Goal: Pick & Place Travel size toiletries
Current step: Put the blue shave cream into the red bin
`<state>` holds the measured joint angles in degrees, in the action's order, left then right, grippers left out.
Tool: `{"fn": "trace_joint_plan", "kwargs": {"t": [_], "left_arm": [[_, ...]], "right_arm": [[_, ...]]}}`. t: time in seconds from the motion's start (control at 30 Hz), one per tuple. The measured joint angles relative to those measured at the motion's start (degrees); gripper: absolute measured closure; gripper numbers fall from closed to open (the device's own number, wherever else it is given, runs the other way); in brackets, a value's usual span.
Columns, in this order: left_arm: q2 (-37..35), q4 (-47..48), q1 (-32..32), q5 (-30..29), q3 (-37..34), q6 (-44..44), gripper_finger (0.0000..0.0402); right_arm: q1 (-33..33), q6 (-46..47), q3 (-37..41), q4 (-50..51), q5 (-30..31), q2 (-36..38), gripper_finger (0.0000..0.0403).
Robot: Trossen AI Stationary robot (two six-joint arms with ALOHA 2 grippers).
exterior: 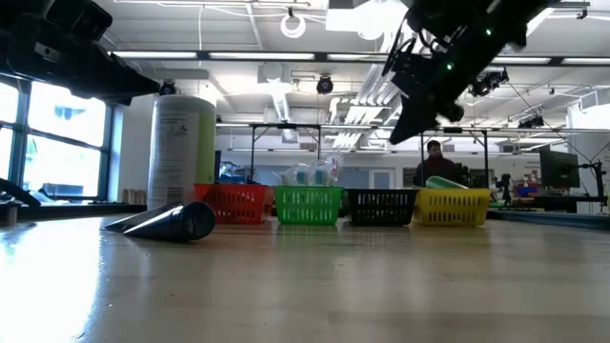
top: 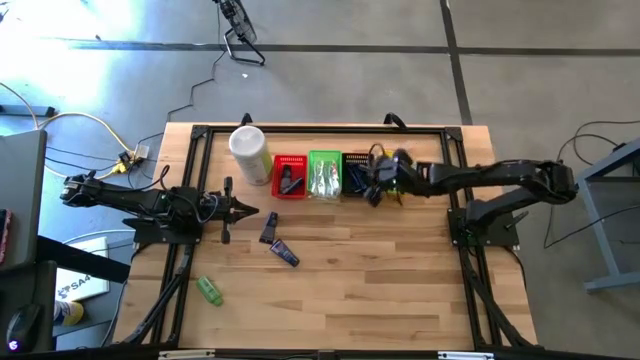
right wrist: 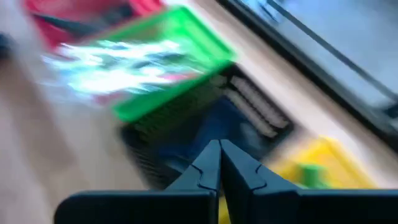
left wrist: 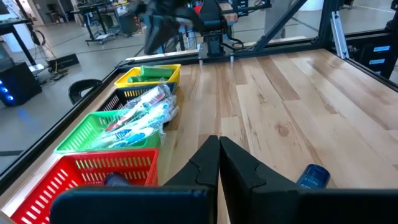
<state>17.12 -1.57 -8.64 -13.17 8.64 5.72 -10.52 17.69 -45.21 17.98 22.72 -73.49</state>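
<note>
The pale wooden table [top: 400,290] with its black frame carried everything. At its far edge stood a tall white cylindrical canister [top: 249,153], and beside it ran a row of four small plastic baskets: red [top: 289,175], green [top: 324,173], black [top: 355,172] and yellow [exterior: 454,205].

The left arm waited over the table's left side, its left gripper [top: 243,211] with fingers pressed together on nothing. The right arm reached across from the right; the right gripper [top: 378,196] hung raised above the black and yellow baskets, fingers closed tight and empty.

Of the travel toiletries, clear plastic-wrapped sticks [left wrist: 142,115] filled the green basket, a dark item [top: 290,182] lay in the red basket, blue razor-like pieces [right wrist: 211,127] lay in the black basket, and a green bottle [left wrist: 152,73] lay in the yellow one. On the bare wood, two dark navy tubes [top: 279,243] lay near the table's middle, just in front of the red basket, and a bright green mini bottle [top: 209,290] lay well apart towards the near left.
</note>
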Motion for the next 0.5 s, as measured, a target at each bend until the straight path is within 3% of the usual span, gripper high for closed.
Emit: {"fn": "trace_joint_plan", "kwargs": {"t": [0.27, 0.5], "left_arm": [[-0.01, 1.9, 0.0, 0.1, 0.0, -1.54, 0.0394], [-0.02, 3.56, 0.0, 0.15, 0.0, -1.69, 0.0394]], "right_arm": [[5.52, -3.01, 12.37, -28.31, -9.63, -0.09, 0.04], [10.25, -3.36, 14.61, -30.56, -9.24, 4.21, 0.04]]}}
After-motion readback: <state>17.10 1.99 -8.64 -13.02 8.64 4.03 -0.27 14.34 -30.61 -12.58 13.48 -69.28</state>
